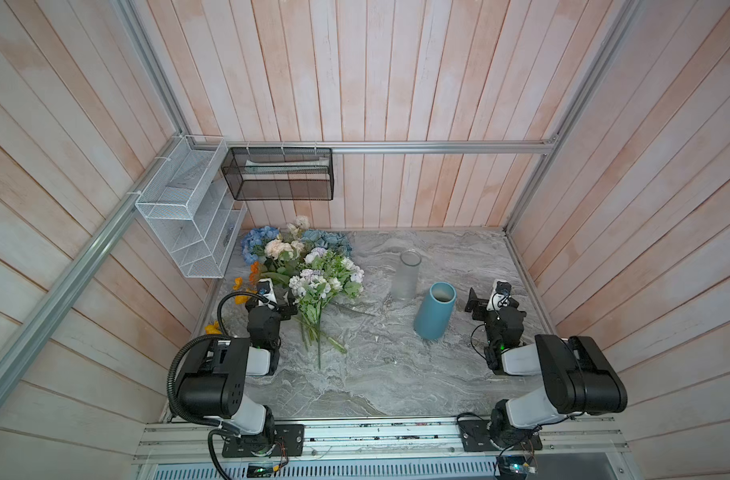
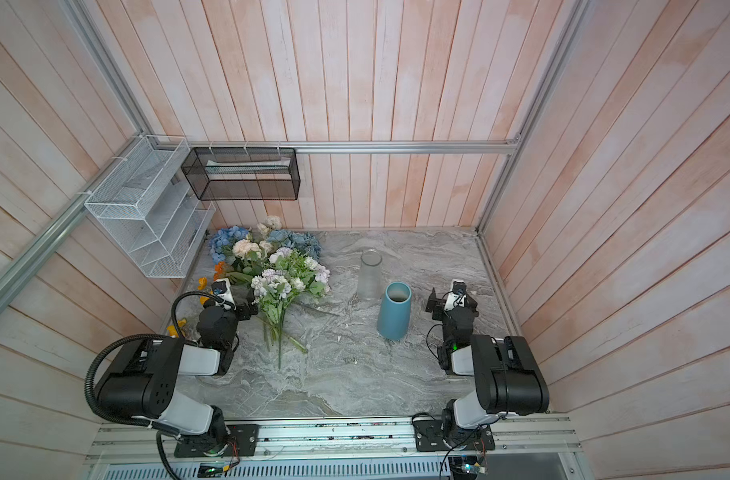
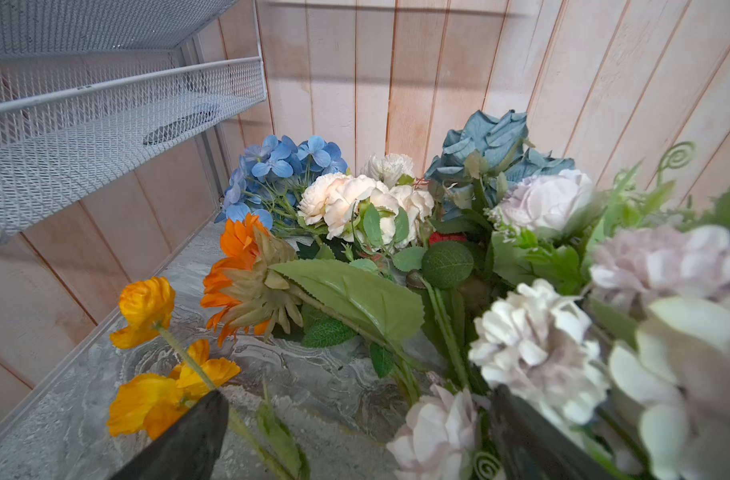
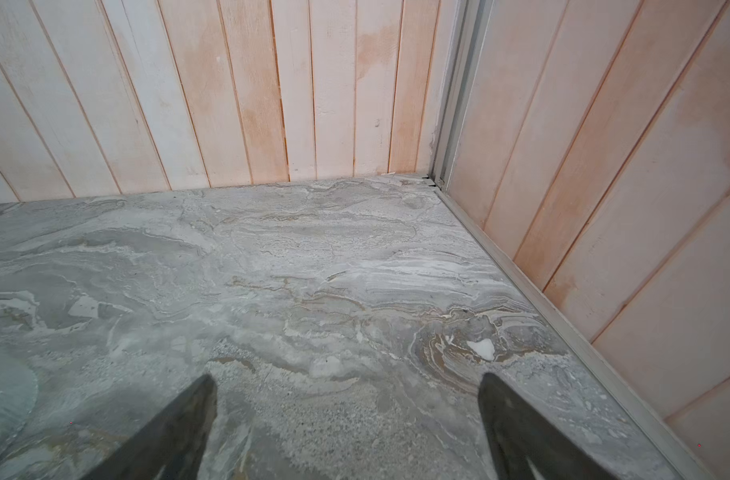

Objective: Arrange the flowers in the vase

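Top views: flowers (image 1: 313,282) left of upright blue vase (image 1: 431,316).

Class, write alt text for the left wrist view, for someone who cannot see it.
Green-stemmed artificial flowers lie heaped on a grey marbled tabletop: blue hydrangea, cream roses, dusty-blue rose, orange sunflower, orange poppies, pale lilac sprays. The left gripper stands open and empty in front; a white mesh shelf hangs above.

The left arm (image 1: 211,386), at seven o'clock in both top views, and the right arm (image 1: 579,380), at five, share boxy black joints (image 1: 263,326) and rounded white links (image 1: 521,359) — a ribbed black hose (image 1: 170,380) loops off the left, thin wires (image 1: 473,337) off the right; fingers (image 3: 180,440) dark, tapered.
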`<state>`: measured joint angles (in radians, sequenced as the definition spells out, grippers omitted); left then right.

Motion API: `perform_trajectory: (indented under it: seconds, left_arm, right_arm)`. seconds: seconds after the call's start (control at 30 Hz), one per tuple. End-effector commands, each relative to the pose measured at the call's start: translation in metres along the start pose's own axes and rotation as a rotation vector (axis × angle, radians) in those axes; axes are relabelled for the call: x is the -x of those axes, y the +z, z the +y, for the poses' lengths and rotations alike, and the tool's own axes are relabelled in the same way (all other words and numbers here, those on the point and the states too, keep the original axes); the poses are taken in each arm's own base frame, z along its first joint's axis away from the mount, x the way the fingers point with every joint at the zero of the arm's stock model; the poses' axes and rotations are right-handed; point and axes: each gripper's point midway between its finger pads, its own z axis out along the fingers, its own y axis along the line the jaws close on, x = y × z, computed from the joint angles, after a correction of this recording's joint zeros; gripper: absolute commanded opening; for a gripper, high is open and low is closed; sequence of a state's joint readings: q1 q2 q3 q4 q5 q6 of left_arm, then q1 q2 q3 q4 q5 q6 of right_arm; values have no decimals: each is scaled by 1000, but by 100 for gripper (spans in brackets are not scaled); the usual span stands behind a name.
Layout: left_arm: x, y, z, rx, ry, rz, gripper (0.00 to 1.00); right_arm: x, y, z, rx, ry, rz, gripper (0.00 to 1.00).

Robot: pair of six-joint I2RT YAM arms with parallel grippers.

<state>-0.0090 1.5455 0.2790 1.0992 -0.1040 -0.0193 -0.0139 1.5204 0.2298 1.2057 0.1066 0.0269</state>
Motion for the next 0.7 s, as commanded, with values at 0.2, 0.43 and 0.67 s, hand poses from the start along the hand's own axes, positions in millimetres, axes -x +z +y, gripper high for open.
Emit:
perform_trajectory:
  seconds: [0.2,0.43,0.67]
  left_arm:
    - [8,0,0,-8,-7,-29,100]
    - [8,1,0,-7,-8,-29,100]
    - [8,1,-1,-15,-10,-28,100]
  right_arm:
    - [6,2,-3,-14,12,-14,98]
    - [6,2,-3,-14,12,-14,98]
    - [7,3,-3,-13,13,-14,98]
